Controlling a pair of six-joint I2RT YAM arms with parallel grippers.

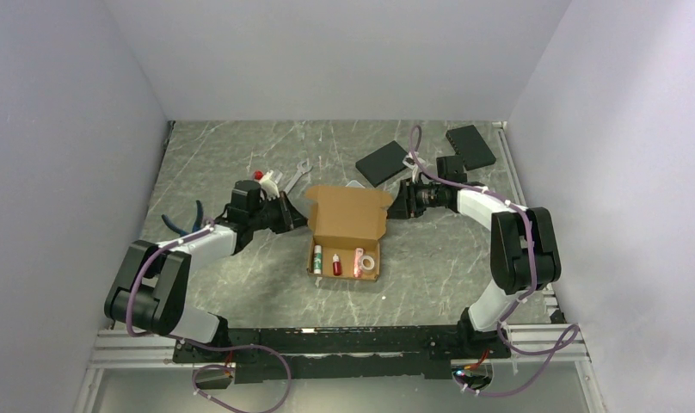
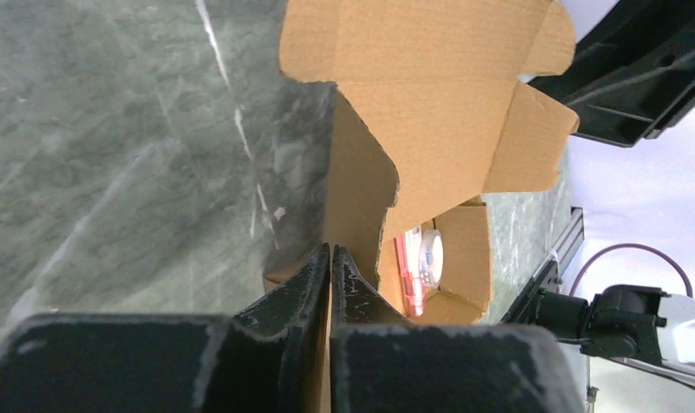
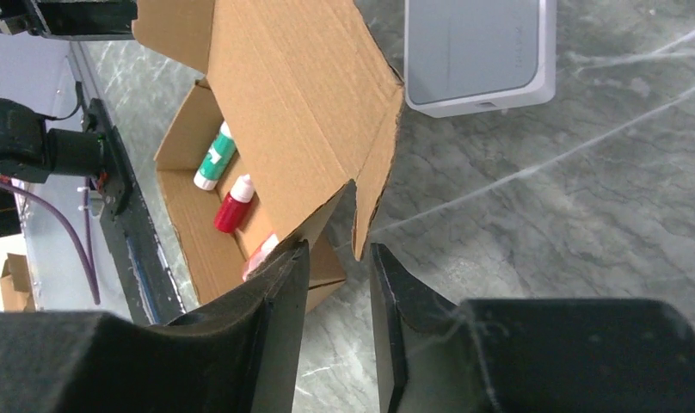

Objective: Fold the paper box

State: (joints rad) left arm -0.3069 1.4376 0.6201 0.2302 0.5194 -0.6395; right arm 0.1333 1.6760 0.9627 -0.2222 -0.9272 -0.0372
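The paper box point(image 1: 344, 215) is brown cardboard and lies at the table's middle with its lid raised toward the back. Its tray holds a green-and-white bottle point(image 1: 317, 259), a red bottle point(image 1: 337, 263), a pink tube point(image 1: 359, 262) and a tape roll point(image 1: 369, 261). My left gripper point(image 1: 294, 215) is at the lid's left side. In the left wrist view its fingers point(image 2: 330, 251) are shut on the edge of the box's side flap point(image 2: 361, 198). My right gripper point(image 3: 338, 249) is open at the lid's right side, and the tip of the right flap point(image 3: 370, 198) hangs just ahead of the gap, untouched.
Two black flat slabs point(image 1: 383, 162) point(image 1: 470, 146) lie at the back right. A translucent white case point(image 3: 477, 52) sits behind the box. A wrench point(image 1: 297, 179) and a red-capped item point(image 1: 267, 178) lie behind my left gripper, and blue pliers point(image 1: 185, 222) lie at the left.
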